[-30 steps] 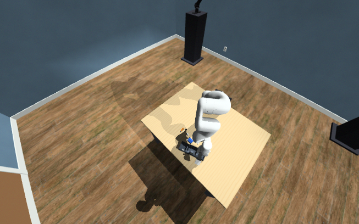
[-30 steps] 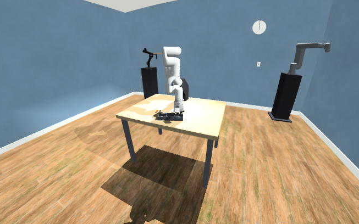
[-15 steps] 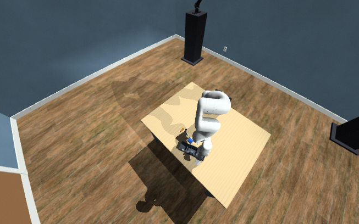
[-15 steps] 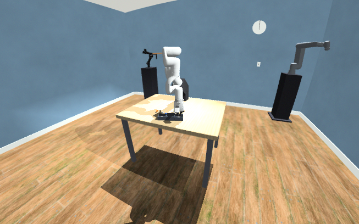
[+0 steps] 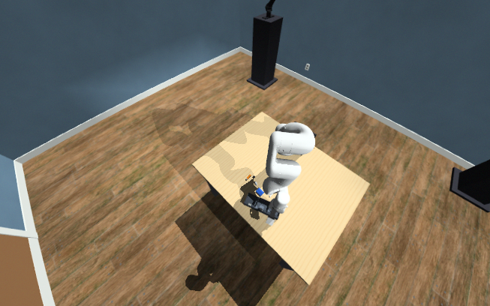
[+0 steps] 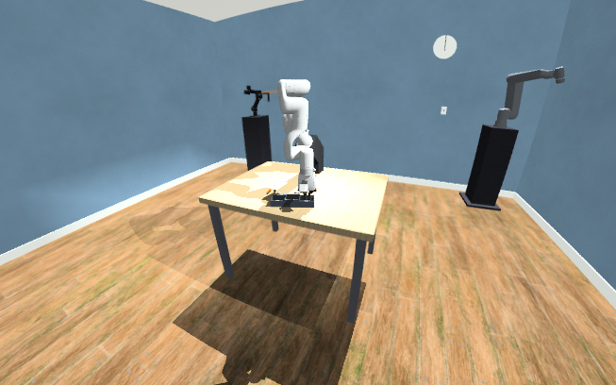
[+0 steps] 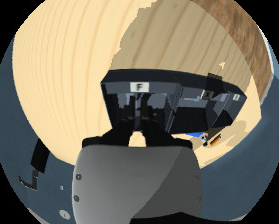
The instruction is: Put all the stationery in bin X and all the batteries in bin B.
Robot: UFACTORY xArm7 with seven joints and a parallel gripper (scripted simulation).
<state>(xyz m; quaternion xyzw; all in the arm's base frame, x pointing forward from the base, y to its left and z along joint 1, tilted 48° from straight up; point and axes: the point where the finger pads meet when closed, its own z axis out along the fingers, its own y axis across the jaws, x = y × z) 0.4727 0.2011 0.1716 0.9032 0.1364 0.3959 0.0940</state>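
The arm's fingers are nearly together; whether they clamp anything cannot be told. They hang over a dark bin (image 7: 164, 87) on the counter (image 5: 326, 197).

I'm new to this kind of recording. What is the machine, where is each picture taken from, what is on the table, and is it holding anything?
A white robot arm is mounted on a wooden table. One picture looks down from above, one looks from across the room, and the round one comes from a camera on the arm's wrist. On the table, dark bins sit just under the gripper. A small blue thing and a small orange thing are close by, too small to identify. The gripper's fingers are closed nearly together, with nothing between them.
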